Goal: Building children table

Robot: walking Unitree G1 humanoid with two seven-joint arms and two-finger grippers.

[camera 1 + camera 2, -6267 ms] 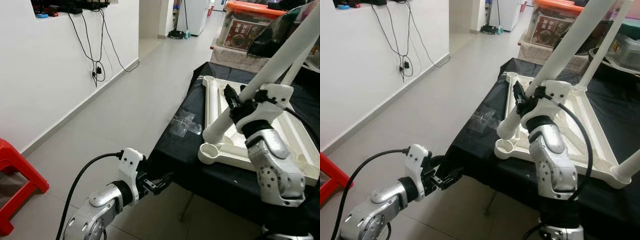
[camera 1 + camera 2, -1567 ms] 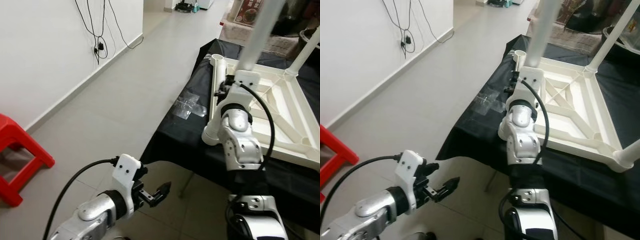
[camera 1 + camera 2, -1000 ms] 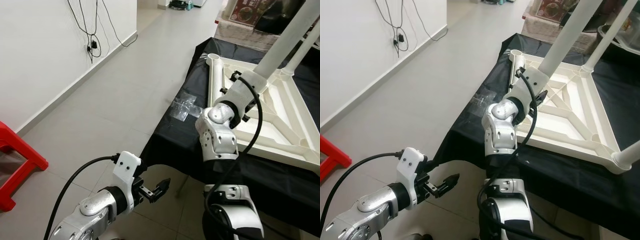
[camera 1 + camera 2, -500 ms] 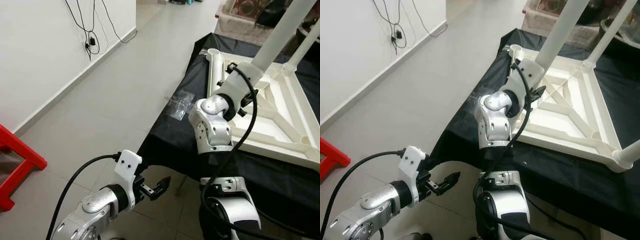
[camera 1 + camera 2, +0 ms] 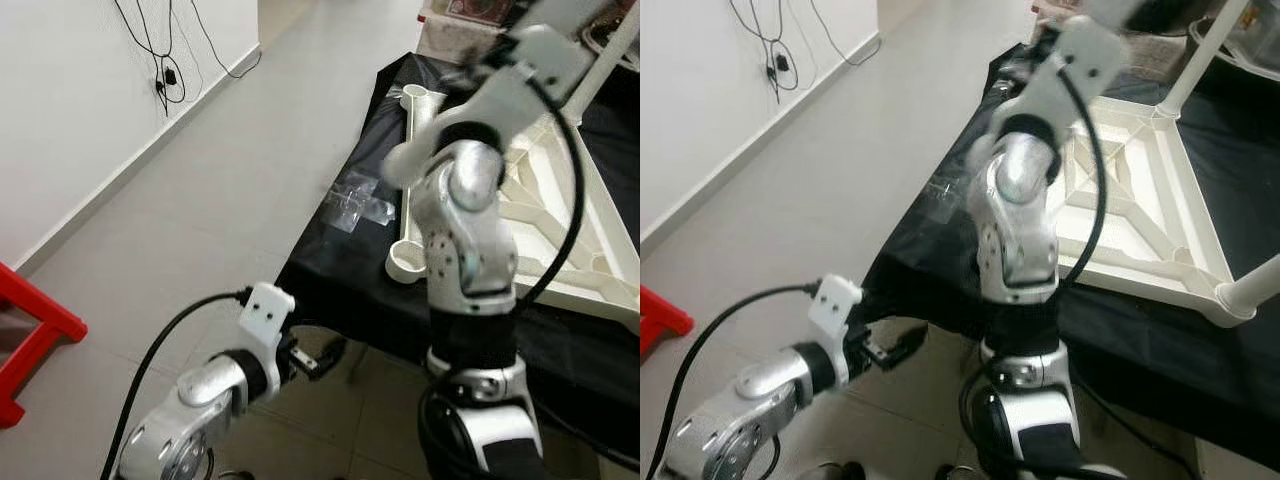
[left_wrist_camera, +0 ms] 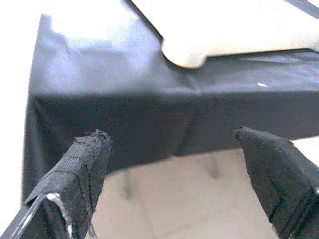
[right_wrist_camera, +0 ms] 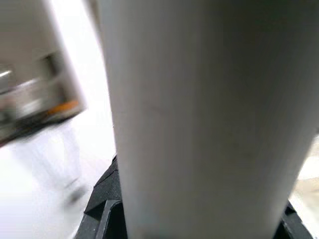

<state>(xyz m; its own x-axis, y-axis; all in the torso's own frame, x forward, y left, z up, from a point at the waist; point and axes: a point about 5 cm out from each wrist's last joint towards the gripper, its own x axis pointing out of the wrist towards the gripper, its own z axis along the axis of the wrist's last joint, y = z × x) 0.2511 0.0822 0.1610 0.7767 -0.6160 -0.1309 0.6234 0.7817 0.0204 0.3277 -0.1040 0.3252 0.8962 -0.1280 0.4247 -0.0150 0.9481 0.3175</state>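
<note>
The white children table (image 5: 560, 215) lay upside down on a table covered with a black cloth (image 5: 340, 270). Its flat frame rested on the cloth, and its round corner socket (image 5: 408, 264) was near the front edge of the cloth. 1 white leg (image 5: 1200, 55) stood up from a far corner of the frame, and the end of another leg (image 5: 1250, 290) was seen at the near right corner.

The right arm (image 5: 465, 220) was raised high over the near left part of the frame, and it looked blurred in both eye views. In the right wrist view, a thick white tube (image 7: 199, 114) stood very close in front of the camera, with black finger parts (image 7: 102, 214) at its 2 sides. The tube seemed to sit between the fingers, but I could not tell for sure whether the jaws were closed on it.

The left gripper (image 6: 174, 174) was low, below the front edge of the cloth and above the grey floor (image 5: 180, 240). Its jaws were wide apart and held nothing. In the left wrist view, the 2 black fingertips (image 6: 82, 164) pointed toward the hanging cloth, with the white corner of the frame above it.

Crossed strips of clear tape lay on the cloth, just beside the left side of the frame. A red stool (image 5: 25, 330) stood on the floor at the far left, and black cables (image 5: 165, 50) hung on the white wall.
</note>
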